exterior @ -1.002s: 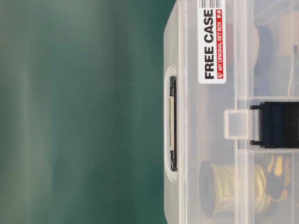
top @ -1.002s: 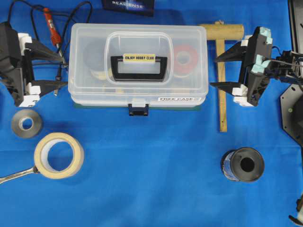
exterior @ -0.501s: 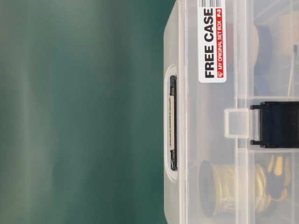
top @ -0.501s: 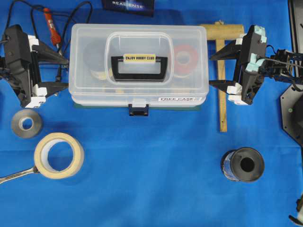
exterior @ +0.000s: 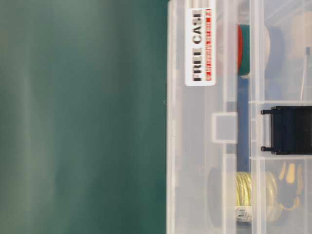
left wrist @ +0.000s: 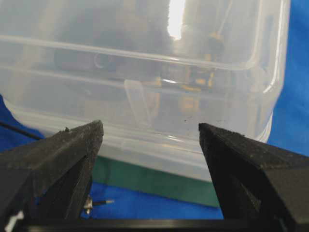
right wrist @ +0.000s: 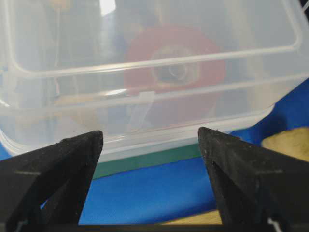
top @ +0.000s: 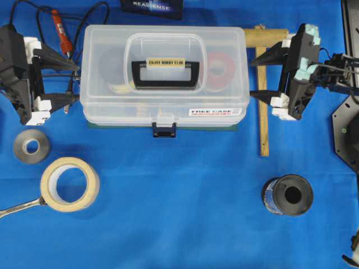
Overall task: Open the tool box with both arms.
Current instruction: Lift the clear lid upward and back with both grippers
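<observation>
The tool box [top: 112,106], clear with a black handle [top: 165,74] and a yellow label, stands at the back centre. Its lid is raised a little off the clear base [left wrist: 159,181]. The table-level view shows a gap between the lid tab [exterior: 224,127] and the dark latch [exterior: 287,130]. My left gripper [top: 76,82] is open with its tips at the box's left end. My right gripper [top: 252,78] is open with its tips at the right end. Both wrist views show open, empty jaws facing the box's end walls [left wrist: 145,58] [right wrist: 145,48].
A red-handled soldering iron [top: 59,28] and cables lie behind the left gripper. A wooden mallet [top: 262,84] lies under the right gripper. A grey roll [top: 31,146], a masking tape roll [top: 70,184], a wrench [top: 17,208] and a black spool [top: 287,195] lie in front.
The lid has risen off the base: its label and front tab have moved away from the latch and a gap has opened. Both grippers have risen slightly, still open.
</observation>
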Motion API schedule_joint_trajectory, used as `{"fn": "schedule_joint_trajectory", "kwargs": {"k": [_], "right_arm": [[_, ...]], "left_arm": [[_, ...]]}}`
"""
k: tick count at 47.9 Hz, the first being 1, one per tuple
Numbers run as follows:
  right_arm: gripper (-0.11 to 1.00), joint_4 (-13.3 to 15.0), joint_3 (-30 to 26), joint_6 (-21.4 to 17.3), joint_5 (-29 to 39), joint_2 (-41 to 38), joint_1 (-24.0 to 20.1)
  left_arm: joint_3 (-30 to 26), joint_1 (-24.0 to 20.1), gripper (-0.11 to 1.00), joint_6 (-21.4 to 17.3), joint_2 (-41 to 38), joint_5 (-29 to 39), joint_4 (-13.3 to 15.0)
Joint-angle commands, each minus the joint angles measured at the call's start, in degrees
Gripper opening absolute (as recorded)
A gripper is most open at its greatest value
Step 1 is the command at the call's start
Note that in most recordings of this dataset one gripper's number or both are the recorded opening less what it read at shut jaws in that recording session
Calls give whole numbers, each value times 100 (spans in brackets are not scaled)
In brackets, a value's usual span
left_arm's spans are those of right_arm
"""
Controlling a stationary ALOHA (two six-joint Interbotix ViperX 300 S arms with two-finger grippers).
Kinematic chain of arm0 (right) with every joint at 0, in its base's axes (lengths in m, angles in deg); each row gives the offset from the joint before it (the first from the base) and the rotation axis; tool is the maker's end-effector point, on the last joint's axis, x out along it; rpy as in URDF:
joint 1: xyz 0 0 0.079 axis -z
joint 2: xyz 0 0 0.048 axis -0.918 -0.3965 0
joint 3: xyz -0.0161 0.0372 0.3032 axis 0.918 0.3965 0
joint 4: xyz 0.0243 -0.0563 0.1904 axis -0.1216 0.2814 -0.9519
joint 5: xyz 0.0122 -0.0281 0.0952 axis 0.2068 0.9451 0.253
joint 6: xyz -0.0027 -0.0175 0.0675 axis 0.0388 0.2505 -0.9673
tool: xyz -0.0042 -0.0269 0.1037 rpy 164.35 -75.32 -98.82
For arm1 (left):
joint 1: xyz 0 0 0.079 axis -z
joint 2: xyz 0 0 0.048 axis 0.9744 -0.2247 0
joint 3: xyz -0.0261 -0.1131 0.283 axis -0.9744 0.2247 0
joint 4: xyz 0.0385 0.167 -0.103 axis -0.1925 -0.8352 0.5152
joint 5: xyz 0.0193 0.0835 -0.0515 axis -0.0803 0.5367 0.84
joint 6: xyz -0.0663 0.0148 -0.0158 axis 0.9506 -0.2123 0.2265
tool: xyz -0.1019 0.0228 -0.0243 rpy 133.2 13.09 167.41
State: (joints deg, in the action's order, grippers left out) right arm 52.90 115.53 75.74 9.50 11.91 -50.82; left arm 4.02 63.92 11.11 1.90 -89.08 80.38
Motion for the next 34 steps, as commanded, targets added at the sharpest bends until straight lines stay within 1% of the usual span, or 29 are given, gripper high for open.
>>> {"fn": "schedule_joint_trajectory", "kwargs": {"k": [1, 11, 30, 34], "right_arm": [[81, 26, -457, -18, -62, 202, -44], [81, 123, -580, -18, -35, 554, 26], [81, 149, -677, -18, -132, 659, 545], [81, 149, -712, -18, -149, 659, 668]], "left_arm": [[-422, 70, 79, 26, 149, -185, 18], [-466, -18, 79, 26, 308, -211, 18], [-448, -624, 79, -9, 589, -580, 18], [-466, -765, 79, -114, 554, -703, 18]]}}
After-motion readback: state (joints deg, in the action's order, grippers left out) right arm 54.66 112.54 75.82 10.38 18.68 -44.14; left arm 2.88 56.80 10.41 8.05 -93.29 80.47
